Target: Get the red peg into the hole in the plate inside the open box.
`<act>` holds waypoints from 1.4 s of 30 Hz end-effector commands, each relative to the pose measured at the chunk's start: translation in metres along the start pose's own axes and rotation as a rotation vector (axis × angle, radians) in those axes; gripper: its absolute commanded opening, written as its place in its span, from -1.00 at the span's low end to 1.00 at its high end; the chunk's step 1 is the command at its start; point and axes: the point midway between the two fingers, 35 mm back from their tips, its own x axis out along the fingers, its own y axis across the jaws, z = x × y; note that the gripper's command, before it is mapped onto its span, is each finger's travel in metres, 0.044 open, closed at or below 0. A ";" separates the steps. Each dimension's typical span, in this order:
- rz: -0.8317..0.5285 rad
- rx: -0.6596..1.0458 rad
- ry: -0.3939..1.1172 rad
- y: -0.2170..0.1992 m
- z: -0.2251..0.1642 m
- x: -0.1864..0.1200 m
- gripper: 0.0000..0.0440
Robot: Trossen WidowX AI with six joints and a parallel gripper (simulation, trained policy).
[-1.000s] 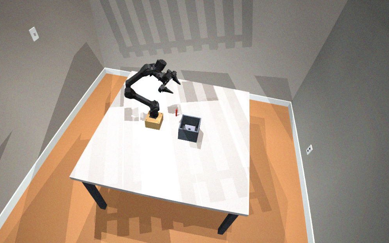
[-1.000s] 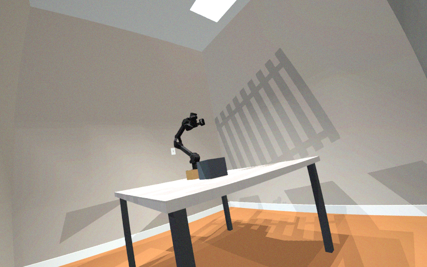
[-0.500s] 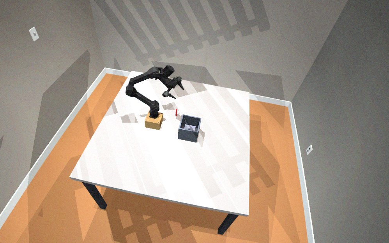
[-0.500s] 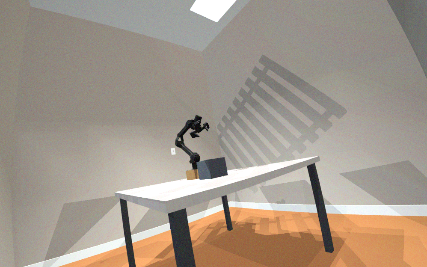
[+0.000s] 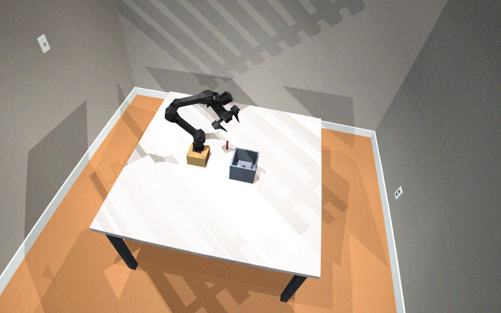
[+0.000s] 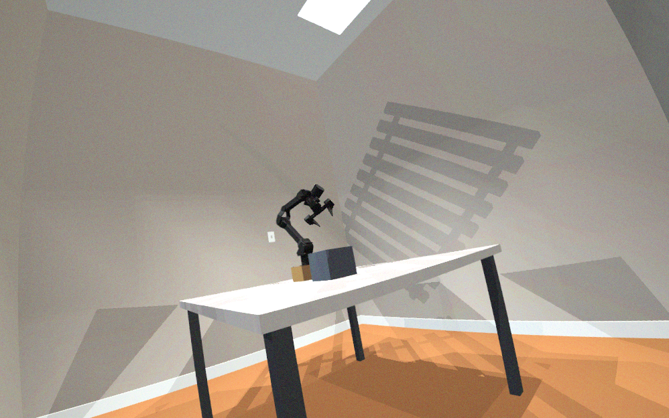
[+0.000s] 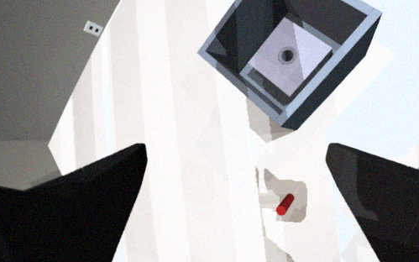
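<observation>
The red peg (image 5: 227, 145) (image 7: 285, 204) stands upright on the table, between the arm's base and the box; it is hidden in the exterior view. The open blue-grey box (image 5: 241, 173) (image 6: 333, 263) (image 7: 331, 81) stands beside it. In the wrist view a pale plate (image 7: 270, 50) with a round, empty hole lies at the bottom of the box. My gripper (image 5: 233, 126) (image 6: 326, 220) (image 7: 238, 152) is wide open and empty. It hangs well above the table, tilted, with the peg low between the fingers in the wrist view but far below them.
The black arm stands on a yellow-brown base block (image 5: 197, 160) (image 6: 300, 273) to the left of the peg and box. The box walls rise higher than the plate inside. The white table (image 5: 190, 217) (image 6: 254, 300) carries base, peg and box; shadows fall across it.
</observation>
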 end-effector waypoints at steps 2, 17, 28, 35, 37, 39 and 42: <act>-0.050 0.060 0.064 -0.004 -0.013 0.014 1.00; -0.248 0.300 0.262 -0.007 -0.066 0.043 1.00; -0.429 0.419 0.324 -0.018 -0.102 0.061 1.00; -0.533 0.437 0.332 -0.028 -0.120 0.074 1.00; -0.559 0.435 0.331 -0.031 -0.125 0.078 1.00; -0.582 0.432 0.329 -0.035 -0.129 0.082 1.00; -0.614 0.424 0.326 -0.040 -0.134 0.089 1.00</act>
